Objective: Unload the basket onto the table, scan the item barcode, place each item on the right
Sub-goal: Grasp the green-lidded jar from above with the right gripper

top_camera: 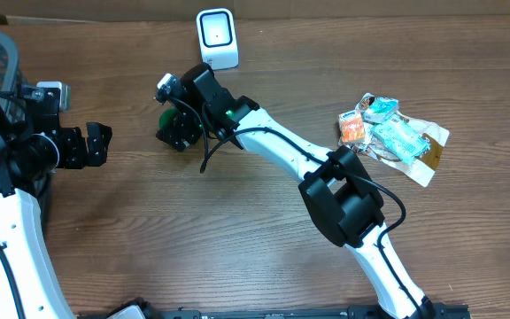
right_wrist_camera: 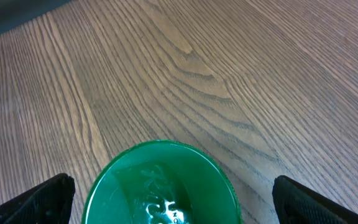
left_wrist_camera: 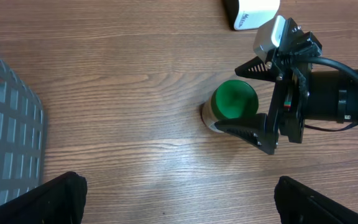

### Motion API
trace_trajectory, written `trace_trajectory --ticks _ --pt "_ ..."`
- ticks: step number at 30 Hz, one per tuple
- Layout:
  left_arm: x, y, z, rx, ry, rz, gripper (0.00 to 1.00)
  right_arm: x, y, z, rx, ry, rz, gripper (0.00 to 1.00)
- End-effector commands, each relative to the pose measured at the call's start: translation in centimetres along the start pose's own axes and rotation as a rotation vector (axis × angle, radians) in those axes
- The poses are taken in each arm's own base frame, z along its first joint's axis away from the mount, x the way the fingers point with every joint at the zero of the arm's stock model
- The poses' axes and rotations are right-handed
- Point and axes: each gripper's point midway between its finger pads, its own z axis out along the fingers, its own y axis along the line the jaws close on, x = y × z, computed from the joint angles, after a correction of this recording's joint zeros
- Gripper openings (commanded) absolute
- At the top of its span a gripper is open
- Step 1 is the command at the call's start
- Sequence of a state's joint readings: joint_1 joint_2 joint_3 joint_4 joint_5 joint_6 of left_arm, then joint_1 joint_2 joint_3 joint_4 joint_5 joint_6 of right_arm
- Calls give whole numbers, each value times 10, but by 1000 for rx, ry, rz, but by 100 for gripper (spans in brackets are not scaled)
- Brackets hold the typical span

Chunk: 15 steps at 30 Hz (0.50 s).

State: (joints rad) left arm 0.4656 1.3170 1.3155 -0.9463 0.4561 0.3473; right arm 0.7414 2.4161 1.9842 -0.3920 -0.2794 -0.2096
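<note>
Two pairs of jaws, both open: right jaws straddle the round, glossy green-lidded jar [left_wrist_camera: 234, 102] toward the wood-grain table's [top_camera: 237, 257] far edge; left jaws hang spread near its left edge.

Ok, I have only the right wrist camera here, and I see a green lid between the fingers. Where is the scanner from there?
Observer: The white scanner stands near the far edge of the table, just beyond the jar and apart from it.
Operator: And is the left gripper close to the jar?
Observer: No. The left gripper is open and off to the left, apart from the jar.
Operator: Are there other items on the table?
Observer: Yes, a pile of snack packets lies on the right side.
</note>
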Motion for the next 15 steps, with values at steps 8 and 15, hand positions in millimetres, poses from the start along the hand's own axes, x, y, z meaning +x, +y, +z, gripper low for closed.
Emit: trace_trajectory --ticks 8,15 --pt "-1 1 0 1 -2 4 100 9 0 8 4 17 6 82" --pt "0 1 0 1 -2 4 99 14 0 8 2 38 13 72"
